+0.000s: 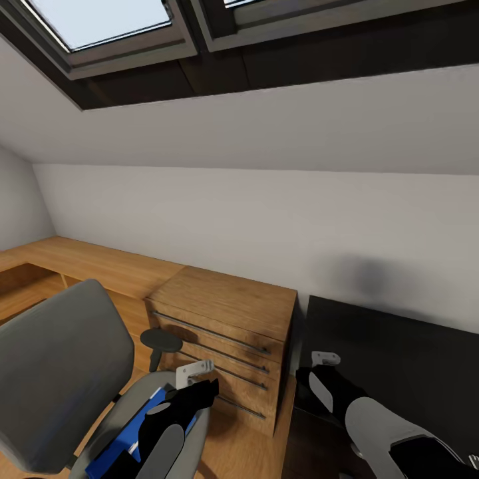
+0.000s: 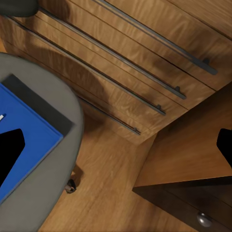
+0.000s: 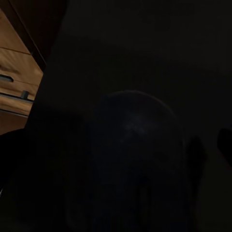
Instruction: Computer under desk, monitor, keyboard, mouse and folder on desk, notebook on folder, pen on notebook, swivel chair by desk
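Beside the dark worktop [image 1: 399, 346], a thin, stiff folder [image 2: 24, 140] lies on the chair [image 1: 60, 372]; left hand [image 1: 193, 376] hovers open, empty: grip an overhanging edge.

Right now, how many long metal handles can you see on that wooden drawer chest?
4. They run across the front of the drawer chest, stacked from top down through and to the lowest. Its far sides are hidden, so there may be more.
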Available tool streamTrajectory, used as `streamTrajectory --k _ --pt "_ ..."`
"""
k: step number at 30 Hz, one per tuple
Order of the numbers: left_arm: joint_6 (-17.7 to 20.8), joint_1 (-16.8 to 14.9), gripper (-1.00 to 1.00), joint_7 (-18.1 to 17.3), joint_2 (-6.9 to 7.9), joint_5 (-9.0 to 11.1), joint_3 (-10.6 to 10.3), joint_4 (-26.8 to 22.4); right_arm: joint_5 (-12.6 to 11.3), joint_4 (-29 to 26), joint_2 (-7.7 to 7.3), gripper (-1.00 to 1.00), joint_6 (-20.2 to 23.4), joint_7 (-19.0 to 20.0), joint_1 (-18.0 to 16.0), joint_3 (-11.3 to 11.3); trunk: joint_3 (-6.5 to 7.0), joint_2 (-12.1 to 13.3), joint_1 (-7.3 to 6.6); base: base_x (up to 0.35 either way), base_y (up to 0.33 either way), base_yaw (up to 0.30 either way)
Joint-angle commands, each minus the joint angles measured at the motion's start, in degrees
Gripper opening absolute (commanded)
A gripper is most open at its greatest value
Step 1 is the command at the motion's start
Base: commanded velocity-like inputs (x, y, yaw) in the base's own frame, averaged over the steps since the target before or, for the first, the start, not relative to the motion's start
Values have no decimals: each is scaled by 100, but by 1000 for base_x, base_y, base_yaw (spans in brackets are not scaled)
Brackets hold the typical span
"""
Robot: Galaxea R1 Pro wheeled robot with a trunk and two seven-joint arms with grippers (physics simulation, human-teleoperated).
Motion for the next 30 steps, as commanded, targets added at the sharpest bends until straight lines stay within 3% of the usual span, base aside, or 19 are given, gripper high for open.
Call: streamTrajectory --k 1,2,30 --pt "6 -8 100 54 5 46 -12 -8 -44 113 -5 100 47 -42 1 51 -8 -3 1 0 0 0" --pt "6 -8 100 54 5 46 -12 -9 -44 113 -2 -100 47 -42 1 51 -8 -3 1 0 0 0" --pt "6 -9 100 51 5 46 -21 5 -44 107 2 -100 30 -42 1 51 -8 -3 1 0 0 0"
